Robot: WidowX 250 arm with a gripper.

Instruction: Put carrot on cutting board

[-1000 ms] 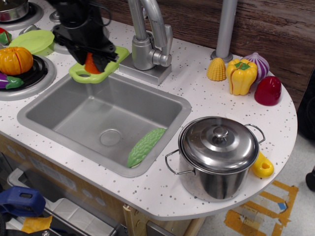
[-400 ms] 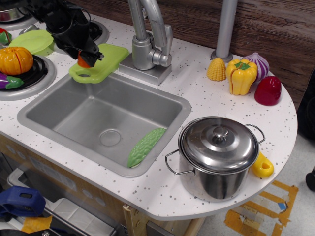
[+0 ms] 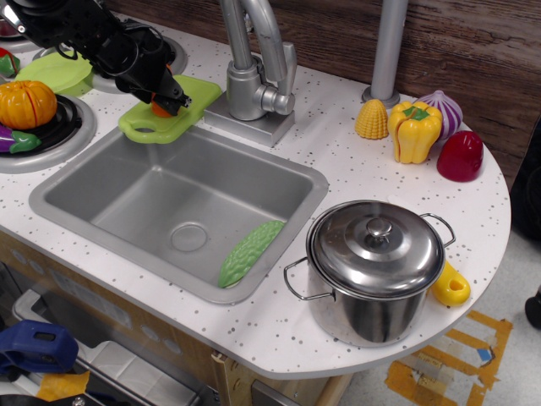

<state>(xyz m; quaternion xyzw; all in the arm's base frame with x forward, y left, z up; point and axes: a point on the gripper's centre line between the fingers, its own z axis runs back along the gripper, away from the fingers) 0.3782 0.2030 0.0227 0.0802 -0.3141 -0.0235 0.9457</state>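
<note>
My gripper (image 3: 166, 95) sat over the cutting board (image 3: 188, 106) at the sink (image 3: 279, 173) rim, carrot (image 3: 160, 109) under it; grip state unclear

Polished metal pot (image 3: 375, 269); brushed metal sink (image 3: 177, 207); glossy plastic cutting board (image 3: 172, 112); speckled matt counter (image 3: 355, 182).

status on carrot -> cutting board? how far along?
Done: the carrot has reached the cutting board and sits over its surface. In hand: the gripper is down at the carrot, with black fingers around it; whether it has let go is not clear. Left: release and pull the arm clear.
</note>
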